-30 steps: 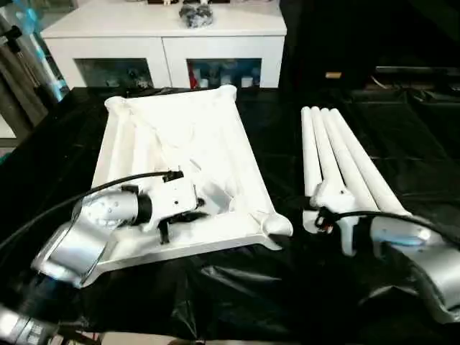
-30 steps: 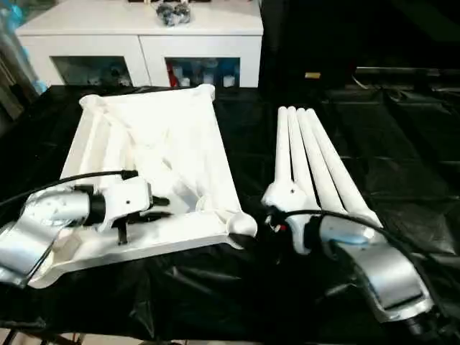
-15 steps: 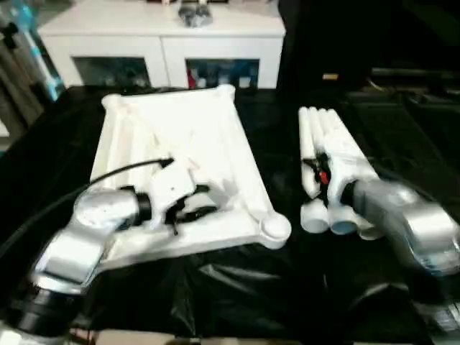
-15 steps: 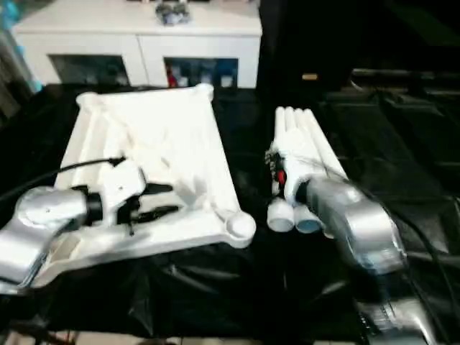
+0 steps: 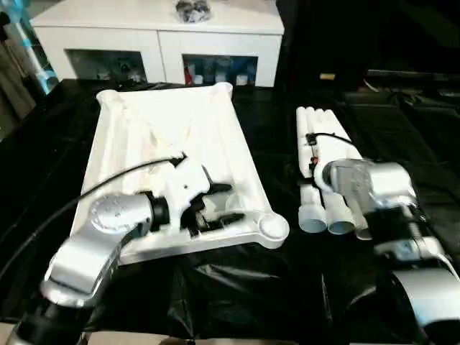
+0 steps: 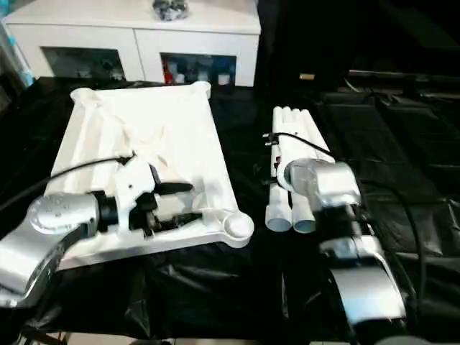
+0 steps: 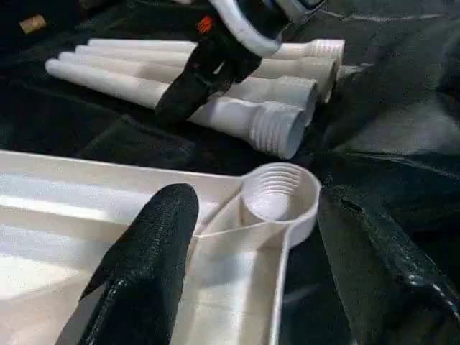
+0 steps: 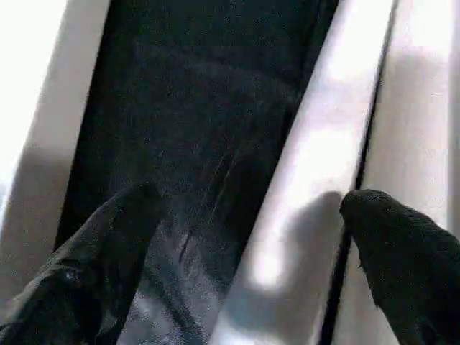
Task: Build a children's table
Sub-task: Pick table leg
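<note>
Your tabletop (image 5: pixel 172 136) lay ribbed underside up on the black sheet (image 5: pixel 244 287) covering the work surface, toward your robot's left, with a round threaded corner socket (image 5: pixel 273 227) at its near right corner. That socket was empty; the left wrist view looked straight into it and showed the ridges inside. The four legs (image 5: pixel 322 140) lay side by side on the sheet to the right of the tabletop, apart from it, their wider threaded ends (image 7: pixel 284 129) pointing toward the robot.

Your left gripper (image 5: pixel 215 205) hovered over the near right part of the tabletop, its two black fingers (image 7: pixel 154 251) spread apart with nothing between them; one sat over the tray's ribbing, the other over the sheet just past the rim. Your right gripper (image 8: pixel 251 244) was down over the bundle of legs, fingers parted wide and straddling one leg without closing on it. In the head views the silver forearm covered that gripper, whereas the right wrist view showed both fingertips with white tube and dark sheet between them.

Behind the table stood a white cabinet (image 5: pixel 162 36) with glass doors; small bottles sat inside, too small to make out.
</note>
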You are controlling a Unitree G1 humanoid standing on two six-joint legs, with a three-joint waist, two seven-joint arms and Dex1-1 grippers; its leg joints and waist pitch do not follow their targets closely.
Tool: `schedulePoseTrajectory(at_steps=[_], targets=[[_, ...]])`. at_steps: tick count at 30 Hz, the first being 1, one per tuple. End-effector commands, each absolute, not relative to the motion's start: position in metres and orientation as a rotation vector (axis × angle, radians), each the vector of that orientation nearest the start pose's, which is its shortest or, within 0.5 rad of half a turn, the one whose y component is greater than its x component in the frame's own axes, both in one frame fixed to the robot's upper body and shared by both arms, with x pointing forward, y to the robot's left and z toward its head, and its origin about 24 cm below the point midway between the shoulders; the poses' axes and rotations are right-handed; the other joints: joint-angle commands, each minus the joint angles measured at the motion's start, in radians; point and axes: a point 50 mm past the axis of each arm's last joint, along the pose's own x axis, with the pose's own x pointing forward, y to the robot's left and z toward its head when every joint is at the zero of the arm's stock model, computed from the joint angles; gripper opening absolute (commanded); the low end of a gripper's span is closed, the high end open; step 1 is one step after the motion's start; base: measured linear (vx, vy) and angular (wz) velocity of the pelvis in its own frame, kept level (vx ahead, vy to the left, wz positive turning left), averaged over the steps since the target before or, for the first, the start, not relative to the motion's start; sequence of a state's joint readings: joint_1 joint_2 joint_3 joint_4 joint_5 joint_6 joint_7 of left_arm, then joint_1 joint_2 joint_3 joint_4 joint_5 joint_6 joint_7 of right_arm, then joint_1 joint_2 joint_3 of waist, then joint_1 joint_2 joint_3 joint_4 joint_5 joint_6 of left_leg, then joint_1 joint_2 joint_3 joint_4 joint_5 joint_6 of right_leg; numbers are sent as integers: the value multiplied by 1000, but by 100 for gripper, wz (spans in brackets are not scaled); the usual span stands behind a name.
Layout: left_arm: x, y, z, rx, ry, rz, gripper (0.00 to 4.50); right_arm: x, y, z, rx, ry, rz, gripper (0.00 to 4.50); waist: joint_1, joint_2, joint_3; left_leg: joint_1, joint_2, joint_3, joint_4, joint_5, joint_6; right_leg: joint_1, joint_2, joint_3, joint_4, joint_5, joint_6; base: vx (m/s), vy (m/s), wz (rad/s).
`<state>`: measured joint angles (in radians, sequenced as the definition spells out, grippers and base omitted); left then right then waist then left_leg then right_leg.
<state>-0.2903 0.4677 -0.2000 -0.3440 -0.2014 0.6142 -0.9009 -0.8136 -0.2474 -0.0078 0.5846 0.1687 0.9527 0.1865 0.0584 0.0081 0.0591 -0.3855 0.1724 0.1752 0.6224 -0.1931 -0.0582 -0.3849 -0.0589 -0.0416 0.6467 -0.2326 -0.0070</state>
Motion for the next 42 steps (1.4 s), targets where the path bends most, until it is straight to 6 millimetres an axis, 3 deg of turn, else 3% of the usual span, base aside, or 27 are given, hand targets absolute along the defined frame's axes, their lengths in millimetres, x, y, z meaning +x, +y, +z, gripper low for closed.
schedulePoseTrajectory(at_steps=[1,10,23,32,34,35,38,39,42], targets=[[253,119,123,312,219,-1148,304,367,-156,85,16,775,216,450,-1,-4,-69,20,48,-11,-74,-72,-11,42,-73,48,-64,4,-236,0,0,0],[251,117,123,300,245,-1170,304,363,-160,70,34,902,190,450,-1,-4,-70,19,47,-12,-75,-77,-25,44,-73,47,-65,10,-235,0,0,0],[248,114,125,291,267,-1189,306,363,-162,63,77,958,175,313,-1,-6,-69,18,48,-11,-75,-82,-26,43,-73,46,-65,-5,-236,0,0,0],[251,115,125,290,266,-1173,306,365,-167,65,122,944,147,241,0,-5,-70,19,47,-11,-75,-87,-29,44,-73,46,-64,0,-238,0,0,0],[254,115,124,299,261,-1149,306,365,-168,65,127,942,145,234,0,-5,-70,19,47,-11,-74,-85,-29,45,-72,45,-64,5,-237,0,0,0],[258,116,123,303,254,-1113,306,365,-169,66,139,935,144,221,-2,1,-70,18,46,-11,-74,-88,-31,44,-71,46,-65,10,-236,0,0,0],[267,116,124,291,233,-1054,306,366,-173,69,159,899,146,198,-1,-1,-71,19,46,-11,-73,-84,-29,46,-71,46,-65,21,-239,0,0,0],[272,114,127,267,212,-1026,306,366,-175,72,168,873,154,187,1,7,-73,18,47,-13,-72,-75,-27,47,-73,46,-61,38,-243,0,0,0],[285,111,138,204,154,-954,306,371,-177,84,212,725,203,184,6,0,-74,19,48,-11,-71,-67,-18,50,-72,47,-64,78,-241,0,0,0]])
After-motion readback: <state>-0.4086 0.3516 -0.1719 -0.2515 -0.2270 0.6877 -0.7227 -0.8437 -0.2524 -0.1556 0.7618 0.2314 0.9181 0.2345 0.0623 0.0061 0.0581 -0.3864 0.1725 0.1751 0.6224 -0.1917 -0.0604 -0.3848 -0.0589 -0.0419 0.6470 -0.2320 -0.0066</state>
